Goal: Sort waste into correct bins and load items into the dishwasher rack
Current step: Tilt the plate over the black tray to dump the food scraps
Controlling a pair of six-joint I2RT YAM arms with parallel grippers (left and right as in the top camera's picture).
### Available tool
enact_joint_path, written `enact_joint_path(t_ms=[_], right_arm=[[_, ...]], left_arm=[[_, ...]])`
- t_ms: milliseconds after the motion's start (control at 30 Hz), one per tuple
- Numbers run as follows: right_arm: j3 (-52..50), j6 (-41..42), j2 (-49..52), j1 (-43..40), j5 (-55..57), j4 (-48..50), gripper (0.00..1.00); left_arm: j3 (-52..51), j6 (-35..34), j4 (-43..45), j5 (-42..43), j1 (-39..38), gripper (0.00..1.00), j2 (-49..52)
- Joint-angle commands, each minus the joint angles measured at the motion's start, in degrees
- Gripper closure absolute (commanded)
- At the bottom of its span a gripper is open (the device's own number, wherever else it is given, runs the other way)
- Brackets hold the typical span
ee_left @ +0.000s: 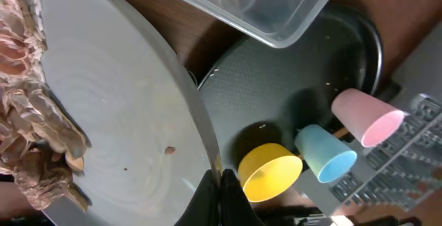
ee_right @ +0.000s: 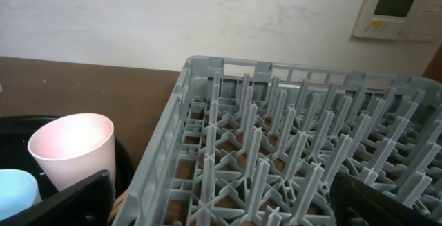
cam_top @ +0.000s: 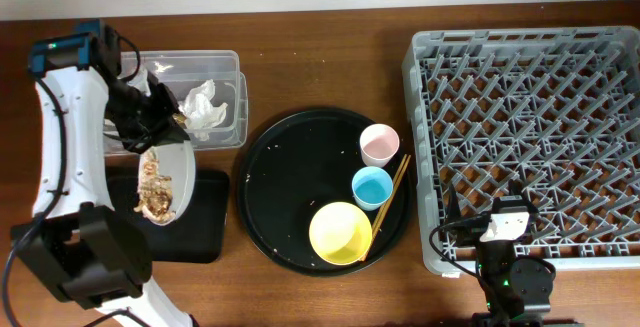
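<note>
- My left gripper is cut off by the left wrist view's bottom edge, beside the plate, which runs past the top and left edges.
- Overhead, the plate hides part of the shallow black tray.
- My right fingers show only as dark corners below the rack, whose right part is cropped.

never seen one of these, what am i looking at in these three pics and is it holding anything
Two robot arms work at a table. One picture looks down from above; the other two come from cameras on each wrist. The left pincer grips the rim of a grey-green plate carrying food scraps, held over a shallow black tray. Beside it, a clear box holds crumpled tissue. A round black tray carries a pink cup, blue cup, yellow bowl and chopsticks. The grey rack stands empty. The right pincer, near the rack, is open and holds nothing.
</note>
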Motion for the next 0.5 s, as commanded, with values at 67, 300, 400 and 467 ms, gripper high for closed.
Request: enact_joint_path(t_ms=[67,300,400,467], right_arm=[[-0.3,0.2,-0.4,0.3,0.5,-0.3,0.02],[-0.3,0.2,-0.4,0.3,0.5,-0.3,0.02],[-0.3,0.2,-0.4,0.3,0.5,-0.3,0.02],[-0.3,0.2,-0.4,0.3,0.5,-0.3,0.01]], left_arm=[[1.0,4.4,-1.9,3.6,2.6,0.99,-1.9],[1.0,8.2,-3.5,6.7,6.1,0.99,-1.9],[0.5,8.6,-3.4,6.8,6.1,0.99,-1.9],[-1.1,8.6,-2.5,6.8,6.1,0.99,-1.9]])
